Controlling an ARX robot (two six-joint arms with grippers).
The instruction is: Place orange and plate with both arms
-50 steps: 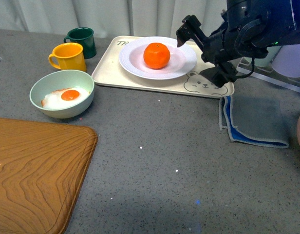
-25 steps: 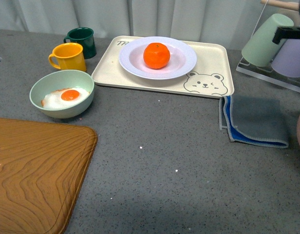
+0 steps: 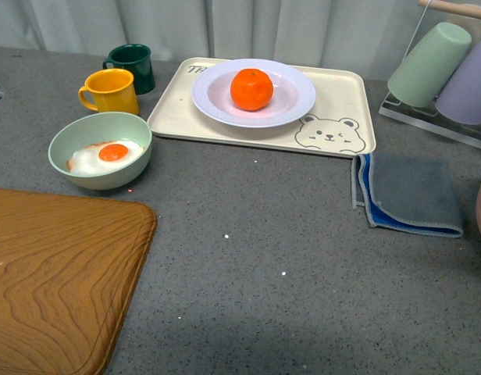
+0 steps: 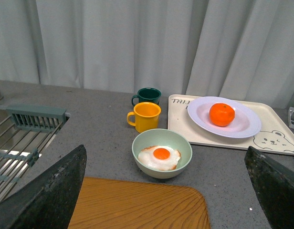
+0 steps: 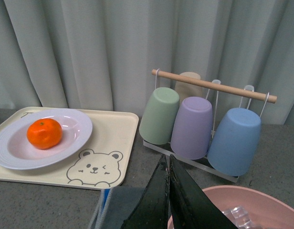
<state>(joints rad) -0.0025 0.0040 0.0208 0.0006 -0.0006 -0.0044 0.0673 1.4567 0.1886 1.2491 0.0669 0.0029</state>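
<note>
The orange [image 3: 251,88] sits in the middle of the plate [image 3: 298,95], and the plate rests on the cream bear tray [image 3: 342,94], so the placing looks done and the step in hand reads as pulling both arms clear. Neither arm shows in the front view. The left gripper [image 4: 166,191] is spread wide, its two dark fingers at the outer edges of the wrist view with nothing between them; the pale green bowl [image 4: 162,152] with the fried egg lies just ahead of it, the yellow mug [image 4: 145,116] and green mug [image 4: 149,95] beyond that, and the plate with the orange farther ahead and off to one side. The right gripper [image 5: 167,200] has its fingers pressed together and holds nothing; the plate and orange lie ahead of it and well to one side, the rack of hanging cups [image 5: 199,126] ahead on the other, a folded grey cloth [image 5: 119,204] and a pink basin [image 5: 233,207] close beneath. If anything is left, it is only to park the arms without brushing the cups or the bowl.
</note>
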